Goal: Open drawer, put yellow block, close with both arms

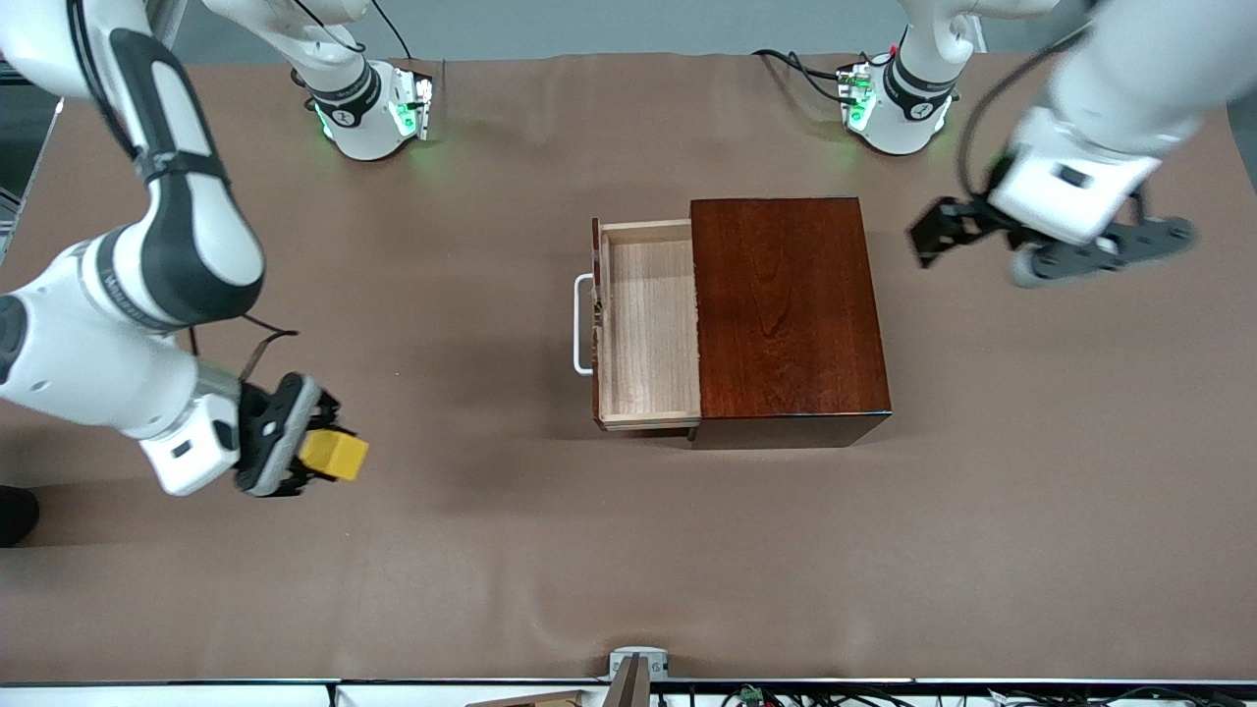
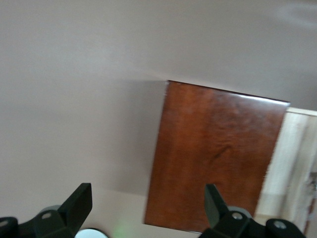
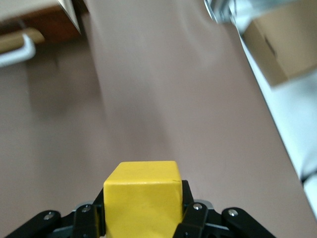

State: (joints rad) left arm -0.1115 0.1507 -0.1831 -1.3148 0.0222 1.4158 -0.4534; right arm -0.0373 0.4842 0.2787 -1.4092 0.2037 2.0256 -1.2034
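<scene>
Two arms: both white Franka arms are raised above the brown-covered table, their green-lit bases along its farthest edge.
Right gripper: over the table near the edge at the right arm's end, well apart from the wooden box; its black fingers are clamped against two sides of the yellow block, which sticks out past the fingertips and is lifted clear of the cloth.
Yellow block: a small plain bright-yellow cube, about as wide as the claw that holds it; in the right wrist view its top face and front face are both visible.
Drawer: pulled out of the box toward the right arm's end of the table, its pale light-wood interior showing with nothing in it.
Handle: a white U-shaped bar on the drawer front, facing the right arm's end.
Wooden box: glossy dark reddish-brown, standing near the middle of the table.
Left gripper: in the air over the table by the edge at the left arm's end, beside the box and touching nothing; its two fingers are spread wide apart and hold nothing.
</scene>
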